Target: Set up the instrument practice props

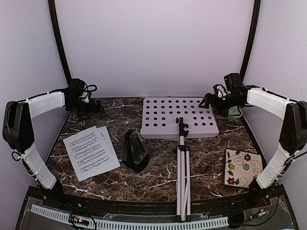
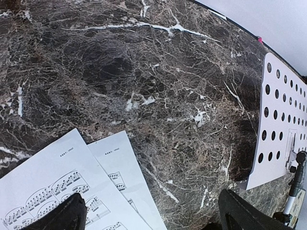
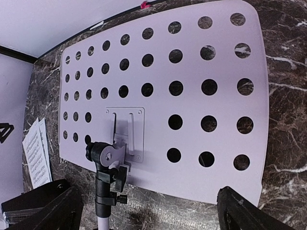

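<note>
Two printed paper sheets [image 1: 91, 152] lie overlapped left of your white hole-dotted music stand [image 1: 180, 117], which lies flat on the marbled counter [image 1: 158, 179]. The black pyramid metronome [image 1: 135, 151] stands between them. Your left fingers [image 2: 62, 215] and right fingers [image 3: 240, 211] gape wide, holding nothing.

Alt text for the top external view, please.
A white music stand lies flat on a marble table, desk at the back, pole toward the arm bases. Two music sheets and a black metronome sit to its left, a floral tile to its right. The left gripper and right gripper hang open near the far corners.
</note>
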Available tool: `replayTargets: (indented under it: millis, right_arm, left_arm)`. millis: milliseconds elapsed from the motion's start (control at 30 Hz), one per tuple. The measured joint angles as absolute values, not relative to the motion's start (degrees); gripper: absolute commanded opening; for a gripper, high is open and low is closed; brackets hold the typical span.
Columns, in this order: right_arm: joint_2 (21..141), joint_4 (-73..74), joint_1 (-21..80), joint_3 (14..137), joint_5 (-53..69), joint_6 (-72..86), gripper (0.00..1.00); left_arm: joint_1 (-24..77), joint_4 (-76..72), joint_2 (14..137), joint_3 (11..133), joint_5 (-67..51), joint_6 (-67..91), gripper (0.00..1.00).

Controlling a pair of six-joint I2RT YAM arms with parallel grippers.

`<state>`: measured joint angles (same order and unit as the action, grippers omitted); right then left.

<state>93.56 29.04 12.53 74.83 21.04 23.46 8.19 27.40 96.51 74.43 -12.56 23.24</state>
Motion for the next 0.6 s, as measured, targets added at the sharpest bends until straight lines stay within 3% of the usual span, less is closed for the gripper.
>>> replayTargets:
  millis: [233, 600]
  right_arm:
    - [92.9, 36.7, 17.5, 78.5, 13.3, 27.9, 0.96]
    - [93.0, 49.0, 33.6, 88.0, 1.3, 38.6, 0.79]
  left_arm:
    - [8.9, 30.6, 94.1, 74.4, -8.9, 25.8, 0.99]
    - [9.7, 31.9, 92.6, 74.1, -5.8, 27.6, 0.99]
